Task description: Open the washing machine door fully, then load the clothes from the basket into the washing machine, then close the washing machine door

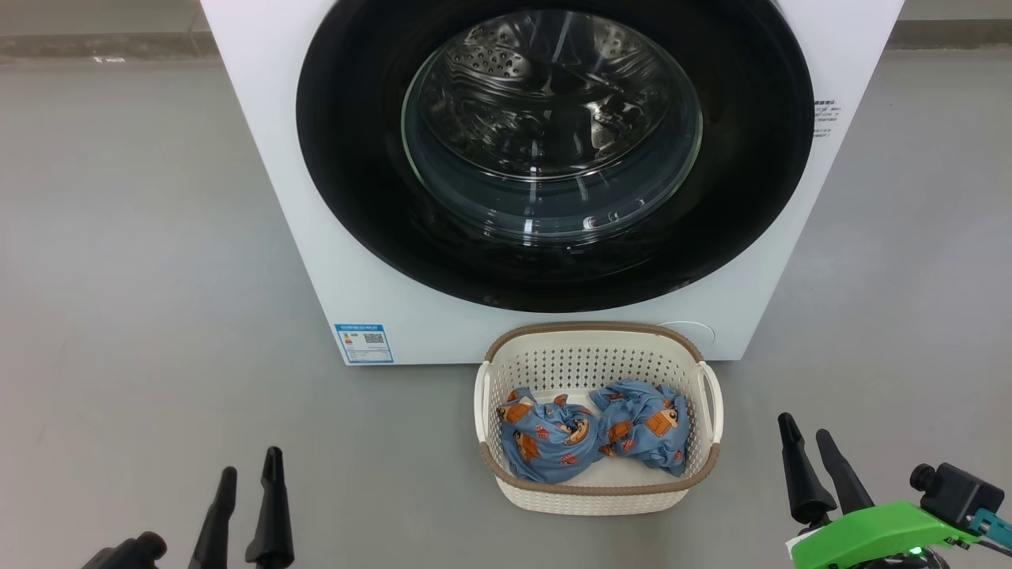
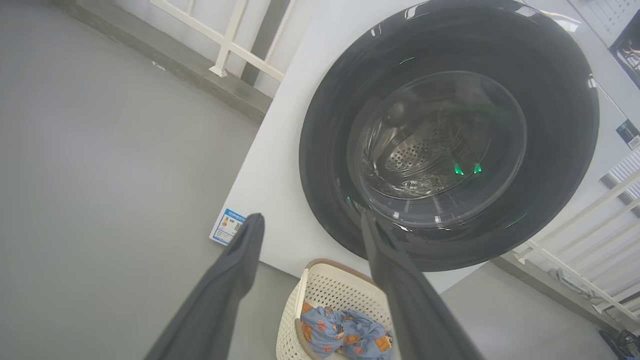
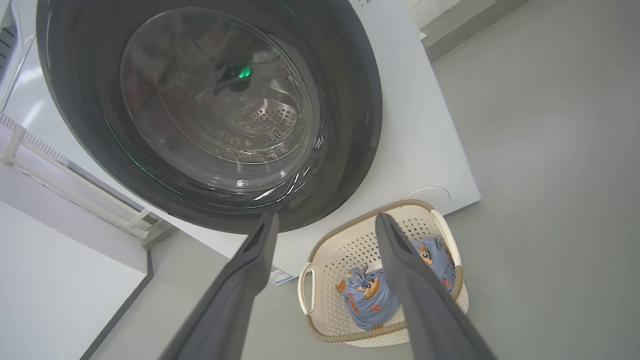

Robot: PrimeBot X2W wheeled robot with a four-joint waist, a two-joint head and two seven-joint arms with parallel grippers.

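Starting nearest: left tool (image 1: pixel 251 462) low at the near left, two dark fingers spread wide, holding nothing. Same for right tool (image 1: pixel 803 427) at the near right: spread wide, empty, touching nothing. Both above bare grey floor (image 1: pixel 118 276), fingers aimed at the far side.

A bit farther, between the two tools but closer to the right one: the basket (image 1: pixel 598 488), down on the floor, long side running left to right. Inside it, the clothes (image 1: pixel 553 442), two blue bundles side by side, touching each other.

Right behind the basket, on the far side: the washing machine (image 1: pixel 316 237), big and white. Flat on its front, the washing machine door (image 1: pixel 356 158), round and black with a clear glass middle. Looks shut, so likely first job not yet begun.

For the coming move: door far and up from both tools, straight past the basket. Round, so no long side to line up with. Seems a little closer to the right tool than the left, by a small bit only. No handle plain to see on the rim, so cannot tell which edge to pull. Best to reach over the basket and not bump it.
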